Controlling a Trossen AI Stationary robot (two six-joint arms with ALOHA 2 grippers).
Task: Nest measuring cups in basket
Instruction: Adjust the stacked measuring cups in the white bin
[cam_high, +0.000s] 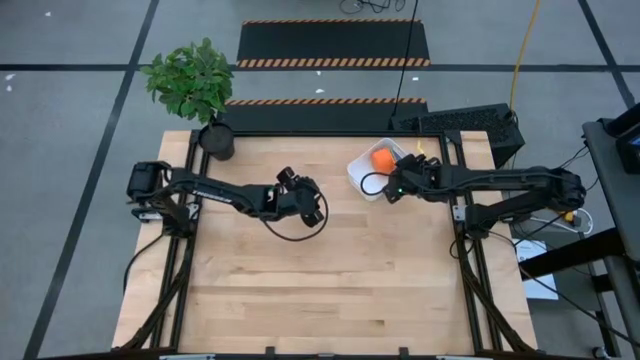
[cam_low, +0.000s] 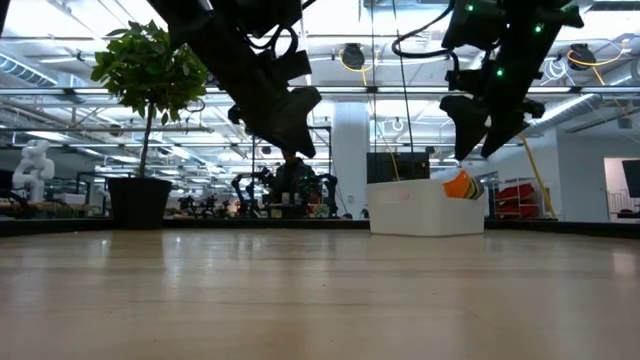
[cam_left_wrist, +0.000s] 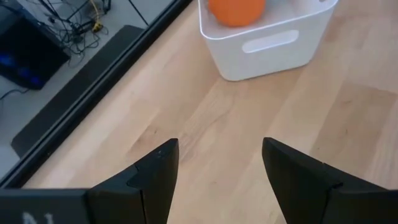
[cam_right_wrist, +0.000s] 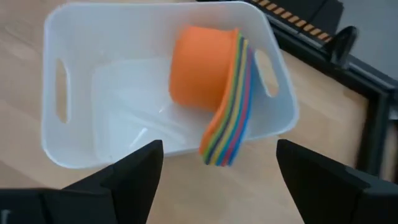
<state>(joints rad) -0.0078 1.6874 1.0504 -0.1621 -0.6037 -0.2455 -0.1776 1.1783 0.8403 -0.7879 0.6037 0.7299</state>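
Note:
The white basket (cam_high: 372, 166) stands near the table's far right corner. Inside it the measuring cups (cam_right_wrist: 214, 87) lie nested on their side, the orange one outermost, with their stacked coloured handles (cam_right_wrist: 229, 134) sticking over the basket's wall. The orange cup (cam_left_wrist: 236, 10) also shows in the left wrist view, and the stack (cam_low: 462, 185) pokes above the rim in the low view. My right gripper (cam_right_wrist: 217, 163) hovers open just above the basket's near wall (cam_right_wrist: 155, 152). My left gripper (cam_left_wrist: 219, 160) is open above mid-table (cam_high: 305, 200), left of the basket (cam_left_wrist: 267, 37).
A potted plant (cam_high: 195, 85) in a dark pot (cam_high: 217, 140) stands at the table's far left corner. My right gripper's black cable (cam_high: 372, 184) loops beside the basket. Bare wood (cam_high: 320, 280) stretches across the table's near half.

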